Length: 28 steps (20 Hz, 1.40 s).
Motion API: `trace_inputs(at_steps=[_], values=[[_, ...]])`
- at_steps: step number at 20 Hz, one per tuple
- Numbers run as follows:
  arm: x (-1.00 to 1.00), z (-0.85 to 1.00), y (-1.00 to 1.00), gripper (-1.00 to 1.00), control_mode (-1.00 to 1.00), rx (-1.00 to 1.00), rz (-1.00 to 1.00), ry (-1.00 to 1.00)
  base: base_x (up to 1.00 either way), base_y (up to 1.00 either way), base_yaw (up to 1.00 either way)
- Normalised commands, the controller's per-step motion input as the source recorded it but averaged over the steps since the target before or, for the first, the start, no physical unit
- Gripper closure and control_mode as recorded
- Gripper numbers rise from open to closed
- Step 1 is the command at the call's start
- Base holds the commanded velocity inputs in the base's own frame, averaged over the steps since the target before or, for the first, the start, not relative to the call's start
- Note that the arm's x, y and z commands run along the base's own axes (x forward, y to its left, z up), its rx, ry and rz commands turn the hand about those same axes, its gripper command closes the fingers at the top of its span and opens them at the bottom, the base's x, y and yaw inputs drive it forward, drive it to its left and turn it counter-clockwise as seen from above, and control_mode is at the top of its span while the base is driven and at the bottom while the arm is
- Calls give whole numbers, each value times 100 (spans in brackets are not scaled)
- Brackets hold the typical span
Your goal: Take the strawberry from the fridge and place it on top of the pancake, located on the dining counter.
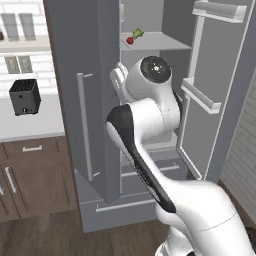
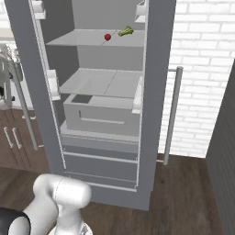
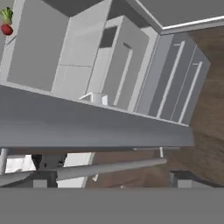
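One strawberry (image 2: pixel 108 36) lying on upper shelf inside open fridge (image 2: pixel 156 69), untouched. Judged light, soft, easily bruised, prone to roll; best pinched gently across red body. Finger spread: cannot tell.

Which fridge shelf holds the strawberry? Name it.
The upper shelf of the fridge: the strawberry lies there beside a green vegetable. The lower shelf, above the drawer, is bare.

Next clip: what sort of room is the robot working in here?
A rendered home kitchen, most likely. An open grey fridge holds a strawberry on its upper shelf, brown cabinets sit under a pale counter, and a white brick wall stands beside the fridge.
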Motion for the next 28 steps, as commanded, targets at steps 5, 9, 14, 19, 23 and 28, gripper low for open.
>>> trace_inputs(at_steps=[5,9,14,19,23,28], values=[[8,1,-90,-100,-100,64,31,5,0,0,0],[35,0,-98,-100,-100,41,32,0,0,0,0],[74,-4,-65,-100,-100,11,27,7,0,0,0],[66,-39,-6,-100,-100,0,28,0,0,0,0],[80,-55,32,-100,-100,0,25,-14,0,0,0],[85,-45,62,-100,-100,0,22,-21,0,0,0]])
